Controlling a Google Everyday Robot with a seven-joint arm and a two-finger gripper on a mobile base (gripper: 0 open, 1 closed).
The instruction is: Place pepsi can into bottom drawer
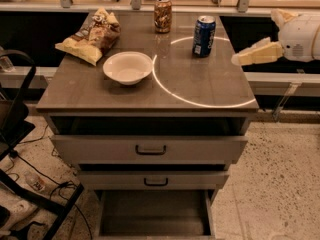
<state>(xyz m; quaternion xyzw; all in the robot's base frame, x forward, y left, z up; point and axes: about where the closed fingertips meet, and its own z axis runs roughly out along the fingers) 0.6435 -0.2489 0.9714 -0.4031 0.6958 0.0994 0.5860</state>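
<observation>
gripper (239, 59): cream-coloured, in the air just off the right edge of the cabinet top, pointing left at the pepsi can (204, 36) without touching it; spread wide open.
bottom drawer (155, 218): nearest, lowest, pulled out, dark inside.
middle drawer (120, 180): just above, dark handle, out a little.
top drawer (90, 149): dark handle, pulled partly out.
cabinet top (210, 84): grey-brown, with a bright ring of light across its right half.
white bowl (128, 67): left of centre, beside the ring.
chip bag (92, 36): lying behind the bowl, to the left.
pepsi can: upright on the cabinet top, right rear, inside the ring.
brown can (163, 14): upright at the far edge.
</observation>
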